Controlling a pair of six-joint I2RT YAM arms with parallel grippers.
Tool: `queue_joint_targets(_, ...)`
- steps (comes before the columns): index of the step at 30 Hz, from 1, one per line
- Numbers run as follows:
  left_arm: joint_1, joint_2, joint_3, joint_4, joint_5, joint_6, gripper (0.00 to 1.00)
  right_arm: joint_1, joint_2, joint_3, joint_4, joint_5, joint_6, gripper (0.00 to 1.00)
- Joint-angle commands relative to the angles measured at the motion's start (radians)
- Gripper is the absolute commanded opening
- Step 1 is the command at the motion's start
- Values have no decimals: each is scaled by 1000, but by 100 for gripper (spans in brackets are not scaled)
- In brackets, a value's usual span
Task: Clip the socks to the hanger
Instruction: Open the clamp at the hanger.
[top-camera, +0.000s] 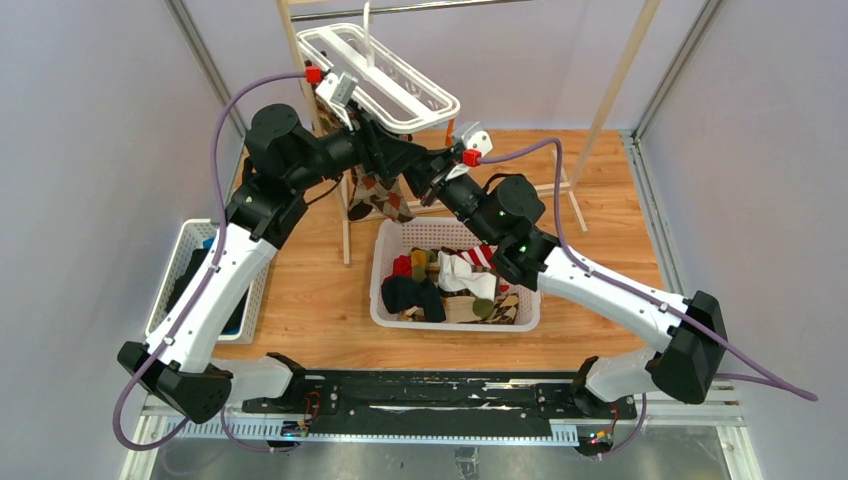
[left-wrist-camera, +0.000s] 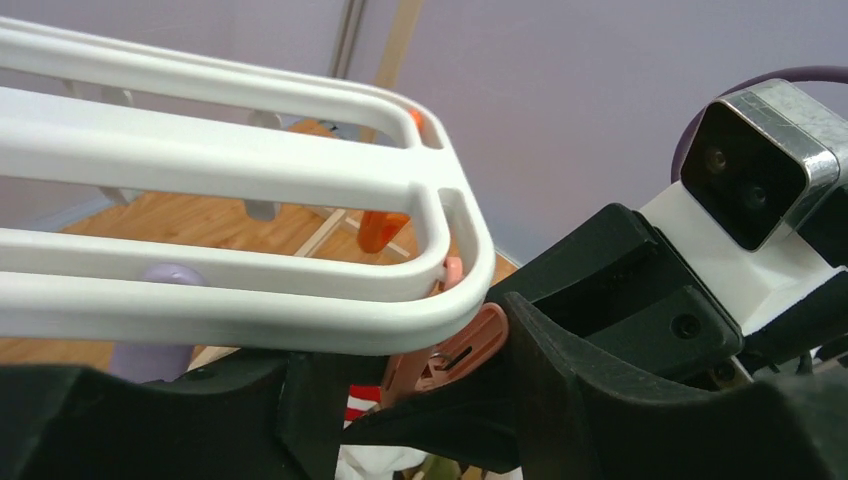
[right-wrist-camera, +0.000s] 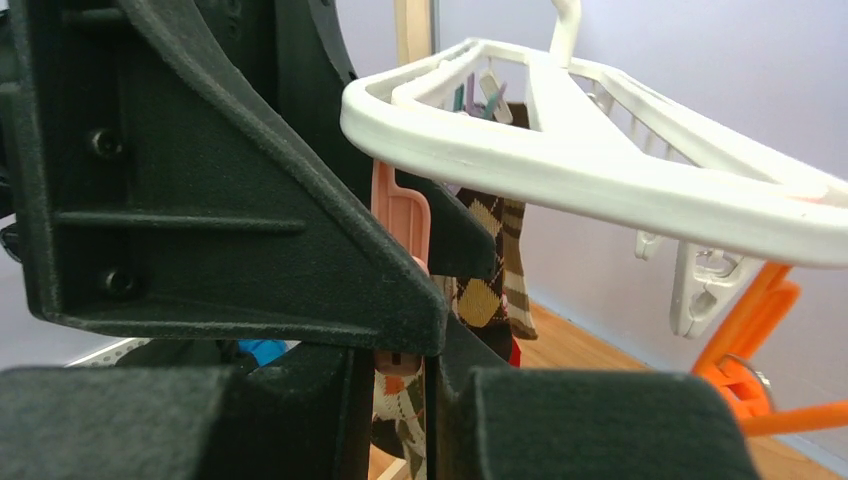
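Observation:
The white oval hanger (top-camera: 400, 85) hangs from the rack bar at the back; it also shows in the left wrist view (left-wrist-camera: 250, 170) and the right wrist view (right-wrist-camera: 600, 170). My left gripper (left-wrist-camera: 420, 380) is closing on a pink clip (left-wrist-camera: 450, 350) under the hanger's end. My right gripper (right-wrist-camera: 405, 400) is shut on the lower end of that pink clip (right-wrist-camera: 400, 215). Both grippers meet under the hanger (top-camera: 415, 165). A brown-tan argyle sock (right-wrist-camera: 485, 290) hangs from the hanger behind. More socks (top-camera: 445, 280) lie in a white basket.
The white sock basket (top-camera: 385, 300) sits mid-table. A second white basket (top-camera: 165, 290) at the left holds a dark bundle with blue cloth. The wooden rack's legs (top-camera: 345, 225) stand beside the arms. Orange (right-wrist-camera: 750, 330) and white (right-wrist-camera: 700, 285) clips dangle from the hanger.

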Motion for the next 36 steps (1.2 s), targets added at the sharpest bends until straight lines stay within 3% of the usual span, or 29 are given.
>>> queue_joint_targets(1, -11, -9, -12, 19, -54, 88, 49, 41, 1, 31, -21, -61, 32, 2)
queue_joint_targets(6, -11, -5, 16, -6, -51, 87, 19, 39, -31, 0, -27, -24, 42, 31)
queue_joint_targets(10, -11, -12, 20, -19, -57, 77, 11, 27, -76, -47, -26, 49, 54, 45)
queue_joint_targets(15, -9, -29, 16, -44, -76, 56, 3, 1, -142, -104, -58, 68, 61, 49)
queue_joint_targets(22, 5, -32, 20, -44, -66, -15, 0, -35, -263, -215, -134, 70, 87, 55)
queue_joint_targets(31, 58, -36, 17, -36, 18, -104, 0, -141, -346, -332, -426, 82, 219, 71)
queue_joint_targets(36, 82, -32, 17, -30, 73, -128, 0, -171, -256, -367, -568, 114, 264, 68)
